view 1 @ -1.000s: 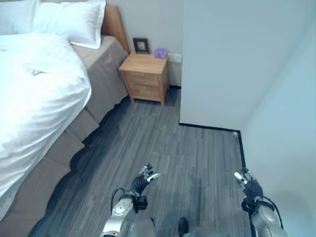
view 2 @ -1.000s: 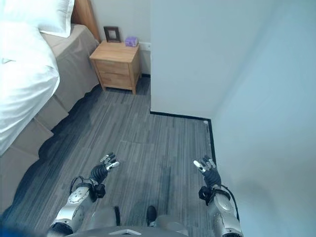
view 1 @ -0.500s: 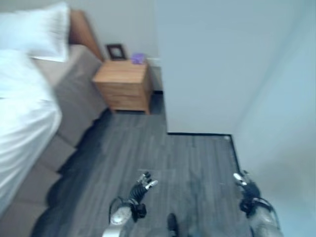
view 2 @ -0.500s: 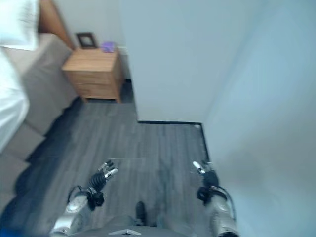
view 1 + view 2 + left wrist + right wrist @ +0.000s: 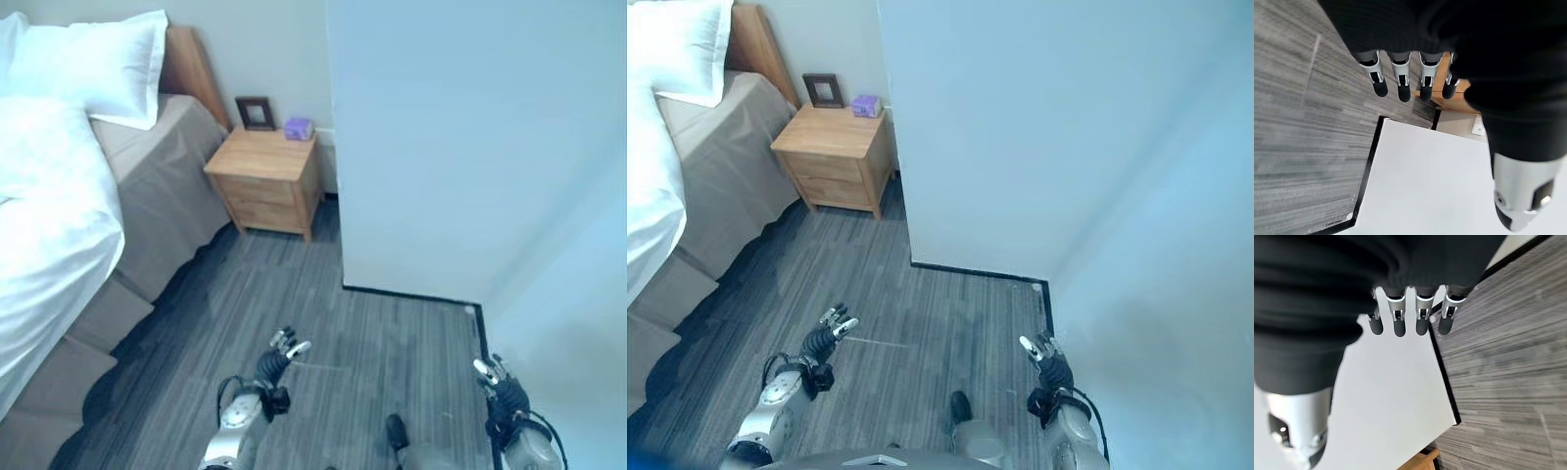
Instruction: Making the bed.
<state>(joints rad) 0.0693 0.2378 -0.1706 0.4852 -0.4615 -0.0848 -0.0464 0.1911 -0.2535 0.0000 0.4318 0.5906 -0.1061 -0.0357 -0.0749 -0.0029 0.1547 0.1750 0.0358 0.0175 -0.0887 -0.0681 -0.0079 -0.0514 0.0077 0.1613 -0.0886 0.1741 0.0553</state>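
Standing off the bed, duvet at 10 o'clock; left robot hand and right robot hand both relaxed, empty; close in squarely before grabbing.

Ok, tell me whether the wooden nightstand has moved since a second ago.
No. The nightstand still stands between the bed and the wall, just as before; the whole view shifted, so the camera moved, not the nightstand.

Grey plank floor. Bed on it at left, taupe skirt, white duvet rumpled over the side, white pillow at head. Wooden nightstand just beside: dark picture frame, small purple box on top
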